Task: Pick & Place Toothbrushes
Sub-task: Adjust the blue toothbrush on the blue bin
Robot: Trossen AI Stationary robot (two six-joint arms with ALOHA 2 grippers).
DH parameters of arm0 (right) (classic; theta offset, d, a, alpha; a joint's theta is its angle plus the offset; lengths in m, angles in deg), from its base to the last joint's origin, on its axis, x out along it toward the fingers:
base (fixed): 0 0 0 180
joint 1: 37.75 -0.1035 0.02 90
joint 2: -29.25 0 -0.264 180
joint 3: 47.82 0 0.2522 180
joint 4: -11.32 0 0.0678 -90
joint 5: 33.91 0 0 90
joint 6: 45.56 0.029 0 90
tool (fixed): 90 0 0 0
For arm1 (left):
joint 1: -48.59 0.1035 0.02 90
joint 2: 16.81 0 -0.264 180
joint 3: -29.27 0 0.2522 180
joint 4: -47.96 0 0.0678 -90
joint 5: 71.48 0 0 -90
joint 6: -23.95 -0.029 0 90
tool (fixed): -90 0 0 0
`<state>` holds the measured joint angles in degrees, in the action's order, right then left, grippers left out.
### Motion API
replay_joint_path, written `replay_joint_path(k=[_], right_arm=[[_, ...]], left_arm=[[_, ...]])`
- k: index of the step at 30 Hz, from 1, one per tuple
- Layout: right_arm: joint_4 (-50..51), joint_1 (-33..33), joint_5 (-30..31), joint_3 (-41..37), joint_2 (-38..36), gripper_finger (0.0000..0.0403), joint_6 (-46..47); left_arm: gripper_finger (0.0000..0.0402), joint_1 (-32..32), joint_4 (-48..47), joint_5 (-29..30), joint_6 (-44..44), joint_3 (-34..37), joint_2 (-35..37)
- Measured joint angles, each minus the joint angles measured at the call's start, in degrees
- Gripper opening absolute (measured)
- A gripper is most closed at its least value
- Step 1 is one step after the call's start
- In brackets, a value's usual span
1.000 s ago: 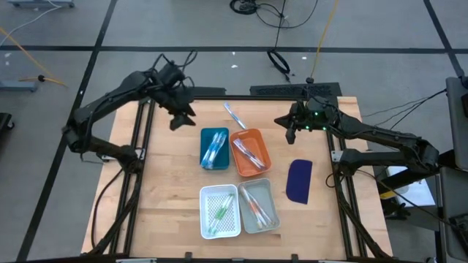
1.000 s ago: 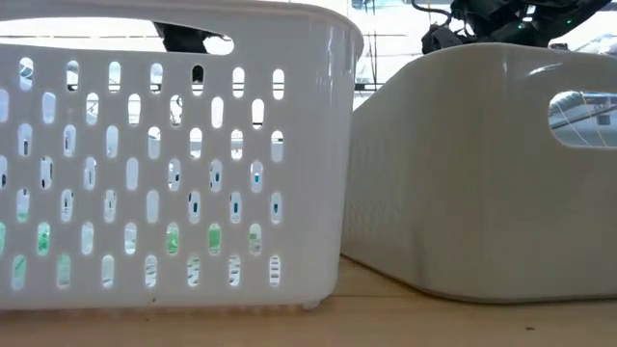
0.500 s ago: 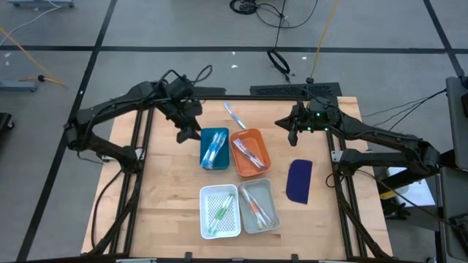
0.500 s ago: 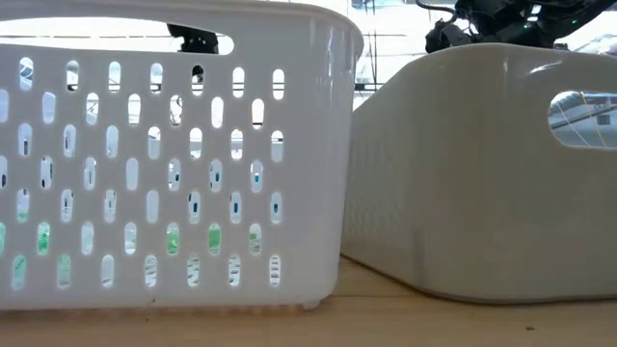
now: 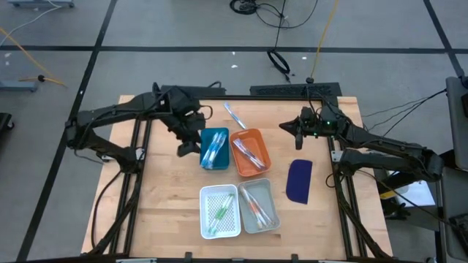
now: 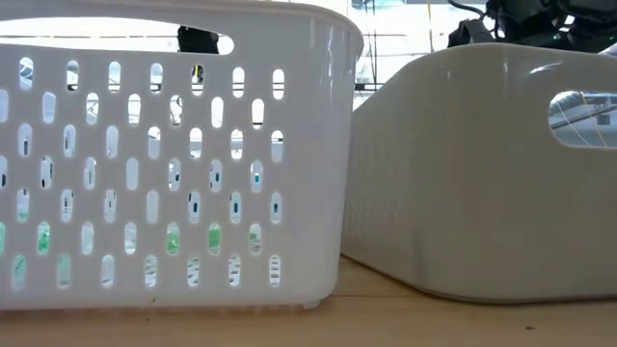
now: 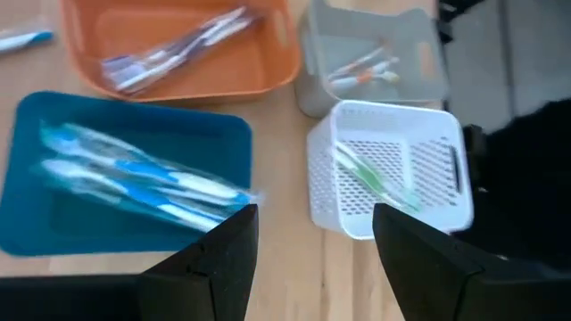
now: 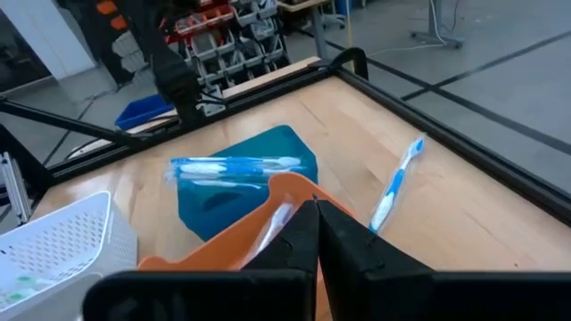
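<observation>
Left gripper [image 5: 190,144] partly open and empty beside the blue tray [image 5: 205,135], so I'd swing it toward the bench's far edge, where 1 loose toothbrush [image 5: 234,115] lies, aligning my fingers [image 7: 219,259] across its handle.

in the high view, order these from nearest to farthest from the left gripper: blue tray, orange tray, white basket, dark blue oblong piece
From the left gripper:
1. blue tray, right beside it
2. orange tray, past the blue one
3. white basket, near the front edge
4. dark blue oblong piece, far right side

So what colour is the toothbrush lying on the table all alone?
Blue and white; the toothbrush shows best in the right wrist view.
</observation>
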<state>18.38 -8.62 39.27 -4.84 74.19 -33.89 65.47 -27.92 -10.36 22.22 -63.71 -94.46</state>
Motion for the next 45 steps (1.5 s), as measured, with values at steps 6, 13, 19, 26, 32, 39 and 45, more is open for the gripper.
replay_joint_path(k=[6,13,19,26,32,39,45], right_arm=[[0.0,0.0,0.0,-0.2,-0.1,0.0000,0.1],[0.1,0.0,-1.7,-0.2,-0.1,0.0000,0.1],[0.1,0.0,-3.0,-0.2,-0.1,0.0000,0.1],[0.3,0.0,-2.9,-0.2,-0.1,0.0000,0.1],[1.0,0.0,-2.9,-0.2,-0.1,0.0000,-0.2],[1.0,0.0,-2.9,-0.2,-0.1,0.0000,-0.3],[1.0,0.0,-2.9,-0.2,-0.1,0.0000,-0.3]], left_arm=[[0.0223,-5.0,4.6,13.0,12.0,0.0,0.0],[0.0223,-5.3,4.6,25.1,23.1,-0.1,-2.0],[0.0223,-0.8,3.8,18.7,28.1,0.0,-7.8],[0.0223,0.4,2.3,13.2,29.6,0.0,-12.4],[0.0223,0.5,-0.7,13.5,30.0,0.0,-15.3],[0.0223,0.8,-0.8,13.9,27.2,0.0,-18.0],[0.0223,1.4,-0.8,13.9,26.2,0.0,-19.5]])
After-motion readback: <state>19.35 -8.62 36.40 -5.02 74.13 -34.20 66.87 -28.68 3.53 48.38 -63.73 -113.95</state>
